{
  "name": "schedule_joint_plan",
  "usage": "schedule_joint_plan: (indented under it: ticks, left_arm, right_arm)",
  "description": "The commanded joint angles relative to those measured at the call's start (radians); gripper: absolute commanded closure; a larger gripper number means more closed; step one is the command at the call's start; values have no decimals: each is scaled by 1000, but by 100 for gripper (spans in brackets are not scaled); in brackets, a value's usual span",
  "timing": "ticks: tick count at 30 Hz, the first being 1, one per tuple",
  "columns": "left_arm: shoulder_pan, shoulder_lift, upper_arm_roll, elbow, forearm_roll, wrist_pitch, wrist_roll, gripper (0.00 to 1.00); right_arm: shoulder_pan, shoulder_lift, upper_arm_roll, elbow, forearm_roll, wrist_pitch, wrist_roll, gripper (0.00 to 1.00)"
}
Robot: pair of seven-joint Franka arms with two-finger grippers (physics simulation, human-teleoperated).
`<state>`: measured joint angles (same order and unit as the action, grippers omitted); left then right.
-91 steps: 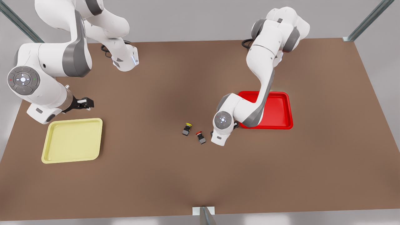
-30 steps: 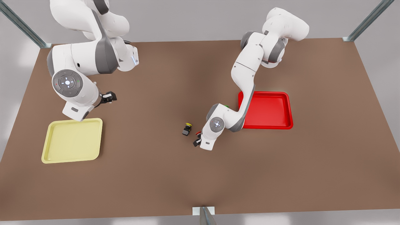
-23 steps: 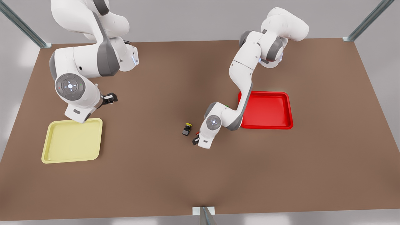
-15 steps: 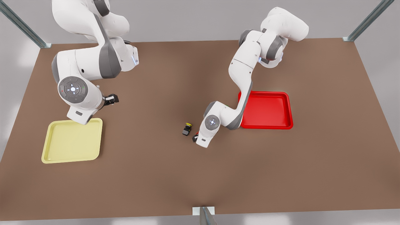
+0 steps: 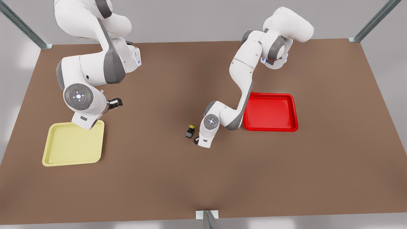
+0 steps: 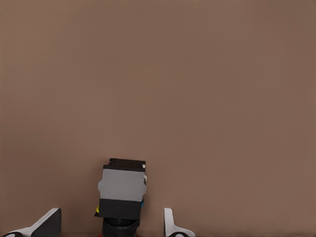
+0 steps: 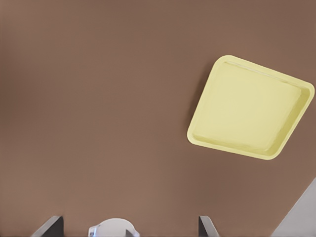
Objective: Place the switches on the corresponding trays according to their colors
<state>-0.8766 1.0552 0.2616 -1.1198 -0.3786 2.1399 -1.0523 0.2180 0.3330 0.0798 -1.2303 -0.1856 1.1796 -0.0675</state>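
Switches: the red-capped one lies on the bench between the left gripper's open fingers. Near the yellow tray, the right gripper waits, fingers spread.

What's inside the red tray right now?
The visible floor of the red tray is bare, no switch in it. The left arm crosses its edge on the front view's left, hiding a strip there.

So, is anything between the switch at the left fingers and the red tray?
Nothing visible. The switch lies inside the open left gripper; bare table runs to the red tray. The yellow-capped switch lies on the other side. The right gripper waits beside the yellow tray.
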Motion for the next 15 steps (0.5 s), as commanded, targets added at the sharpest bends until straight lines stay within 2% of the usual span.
schedule_joint_plan:
  ticks: [1,6,9,15]
  left_arm:
    - [-5,0,8,0,4,0,2,0]
    - [-36,14,38,2,4,2,2,1]
    - [-36,19,38,2,4,5,2,25]
    - [-35,19,36,2,4,8,3,27]
  right_arm:
    - [0,0,0,0,0,0,0,0]
    - [0,0,0,0,0,-6,0,0]
    - [0,1,2,0,2,-6,0,0]
    - [14,8,2,5,0,-21,0,0]
